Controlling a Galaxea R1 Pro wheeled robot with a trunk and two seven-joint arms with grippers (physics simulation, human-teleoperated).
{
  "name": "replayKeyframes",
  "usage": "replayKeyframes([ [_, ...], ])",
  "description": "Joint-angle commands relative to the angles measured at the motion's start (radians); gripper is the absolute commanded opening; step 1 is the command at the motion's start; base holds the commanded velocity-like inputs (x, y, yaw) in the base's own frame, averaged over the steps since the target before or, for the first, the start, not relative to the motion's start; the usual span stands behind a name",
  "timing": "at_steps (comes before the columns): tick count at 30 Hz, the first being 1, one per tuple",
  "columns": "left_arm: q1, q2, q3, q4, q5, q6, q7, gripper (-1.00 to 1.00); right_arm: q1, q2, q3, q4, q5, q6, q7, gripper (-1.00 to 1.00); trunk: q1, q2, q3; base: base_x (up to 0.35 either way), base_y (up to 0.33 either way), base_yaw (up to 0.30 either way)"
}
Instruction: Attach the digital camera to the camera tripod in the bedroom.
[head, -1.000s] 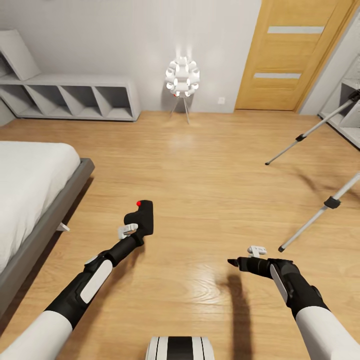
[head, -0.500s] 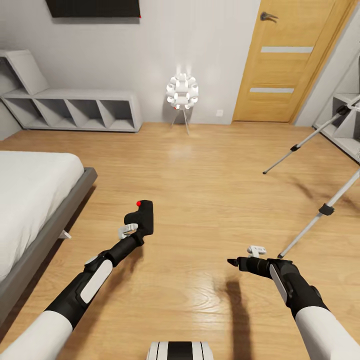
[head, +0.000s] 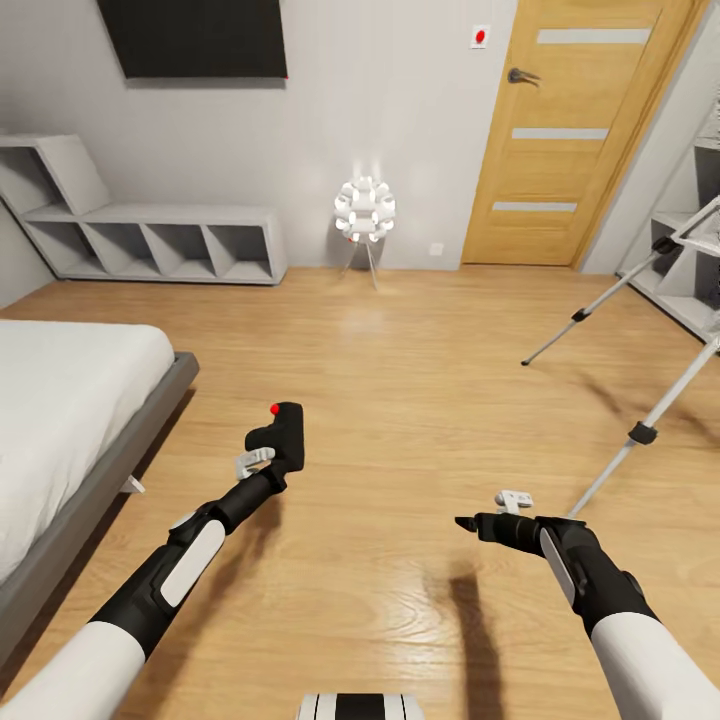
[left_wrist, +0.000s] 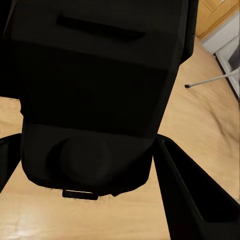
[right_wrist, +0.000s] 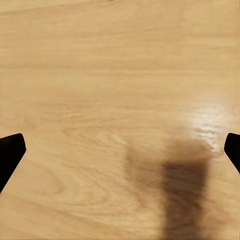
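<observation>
Arms are reaching out over the wood floor (head: 420, 400) in the head view. The left gripper (head: 275, 440) is squeezing the digital camera (head: 284, 432), a small black box with a red dot on top, and holding it up above the floor. In the left wrist view the digital camera (left_wrist: 100, 95) is sitting so close that it is blocking most of the picture, with a black finger (left_wrist: 195, 195) pressing beside it. The right gripper (head: 470, 524) is pointing sideways and holding nothing. In the right wrist view its two black fingertips (right_wrist: 10, 152) are peeking in at the far edges, spread wide over bare floor and a dark shadow.

Farther off on the right, the camera tripod (head: 640, 300) is standing on the floor, well apart from both hands. Two silver legs are showing, but its top is getting cut off by the edge. On the left, the bed (head: 70, 400) is also getting cut off. By the far wall, a white-ball lamp (head: 365, 210), grey shelves (head: 150, 235), an oak door (head: 570, 130) and a dark screen (head: 195, 38) are standing.
</observation>
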Motion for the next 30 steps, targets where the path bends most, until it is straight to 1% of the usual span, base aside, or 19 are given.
replayKeyframes([
  [1, 0.000, 0.001, -0.002, -0.001, 0.009, 0.005, 0.002, -1.00, 0.000, 0.000, -0.003, -0.001, 0.001, 0.006, 0.004, 1.00, -0.001, 0.000, 0.003, 0.000, 0.000, 0.000],
  [5, 0.000, 0.001, -0.002, -0.001, 0.005, 0.005, 0.017, -1.00, 0.000, 0.001, -0.003, 0.001, 0.001, 0.011, 0.004, 1.00, -0.002, 0.001, 0.019, 0.000, 0.000, 0.000],
  [12, 0.000, 0.001, -0.001, -0.001, 0.009, 0.006, 0.026, -1.00, 0.000, 0.001, -0.003, -0.002, 0.001, 0.009, 0.003, 1.00, -0.006, 0.003, 0.046, 0.000, 0.000, 0.000],
  [15, 0.000, 0.000, 0.002, 0.001, 0.013, 0.007, 0.062, -1.00, 0.000, 0.001, -0.003, -0.002, 0.001, 0.007, 0.003, 1.00, -0.007, 0.003, 0.057, 0.000, 0.000, 0.000],
  [18, 0.000, 0.000, 0.004, 0.003, 0.017, 0.008, 0.157, -1.00, 0.000, 0.000, -0.003, -0.003, 0.001, 0.007, 0.004, 1.00, -0.008, 0.004, 0.069, 0.000, 0.000, 0.000],
  [19, 0.000, -0.001, 0.004, 0.002, 0.017, 0.009, 0.172, -1.00, 0.000, 0.000, -0.003, -0.003, 0.001, 0.007, 0.005, 1.00, -0.009, 0.004, 0.073, 0.000, 0.000, 0.000],
  [20, 0.000, -0.002, 0.004, 0.001, 0.015, 0.009, 0.210, -1.00, 0.000, 0.000, -0.003, -0.003, 0.001, 0.006, 0.003, 1.00, -0.009, 0.004, 0.077, 0.000, 0.000, 0.000],
  [21, 0.000, -0.002, 0.004, -0.001, 0.013, 0.009, 0.226, -1.00, 0.000, 0.000, -0.003, -0.003, 0.002, 0.006, 0.001, 1.00, -0.010, 0.005, 0.081, 0.000, 0.000, 0.000],
  [24, 0.000, -0.002, 0.003, -0.007, 0.008, 0.009, 0.248, -1.00, 0.000, 0.001, -0.003, -0.002, 0.002, 0.006, 0.001, 1.00, -0.011, 0.005, 0.092, 0.000, 0.000, 0.000],
  [30, 0.000, -0.004, 0.002, -0.014, 0.005, 0.010, 0.254, -1.00, 0.000, 0.000, -0.003, -0.002, 0.001, 0.006, 0.007, 1.00, -0.014, 0.007, 0.115, 0.000, 0.000, 0.000],
])
